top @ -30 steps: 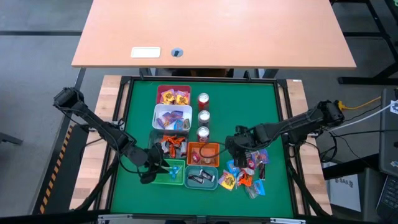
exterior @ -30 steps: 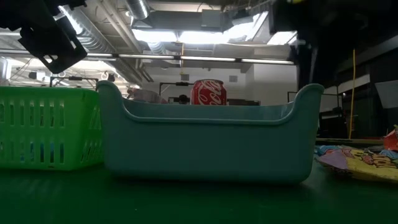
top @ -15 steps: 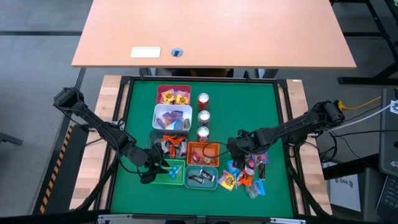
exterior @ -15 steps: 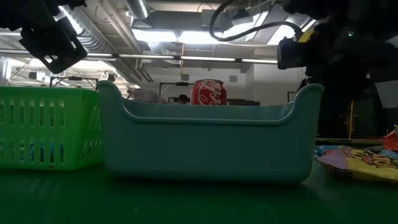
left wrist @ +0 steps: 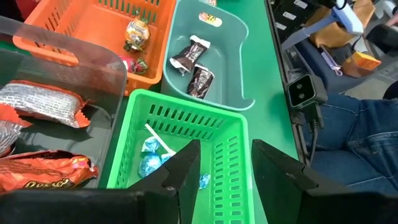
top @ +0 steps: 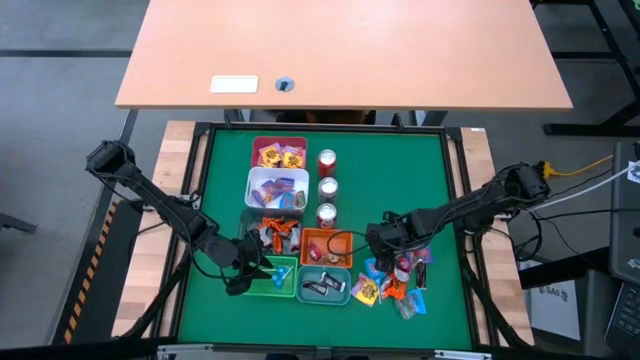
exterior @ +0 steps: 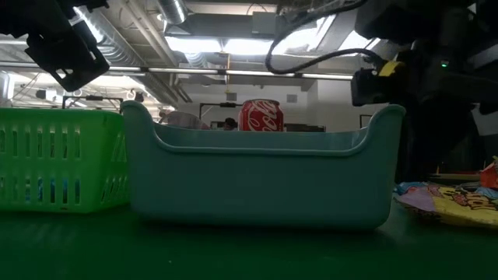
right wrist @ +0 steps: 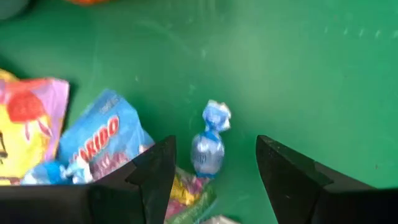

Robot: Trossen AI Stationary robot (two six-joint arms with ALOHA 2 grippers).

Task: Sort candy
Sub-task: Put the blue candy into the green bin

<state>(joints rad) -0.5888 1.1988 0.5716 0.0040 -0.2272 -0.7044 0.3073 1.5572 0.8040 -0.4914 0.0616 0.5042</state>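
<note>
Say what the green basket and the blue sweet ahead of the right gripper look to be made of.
Green basket: apparently moulded plastic, matte; slotted walls and an even colour suggest it. Blue sweet: seemingly thin shiny foil or film wrapper, crinkled and twisted at one end.

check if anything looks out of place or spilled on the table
Nothing spilled or damaged. A heap of loose wrapped candy lies unsorted on the green mat beside the teal plastic bin, with one small blue-wrapped sweet apart at its edge.

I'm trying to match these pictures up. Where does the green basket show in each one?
High view: green basket at the table's near edge, under the left tool.
Low view: far left.
Left wrist view: bottom middle, blue lollipops inside.
Right wrist view: not in it.
Shared landmark: the teal bin beside it.
</note>
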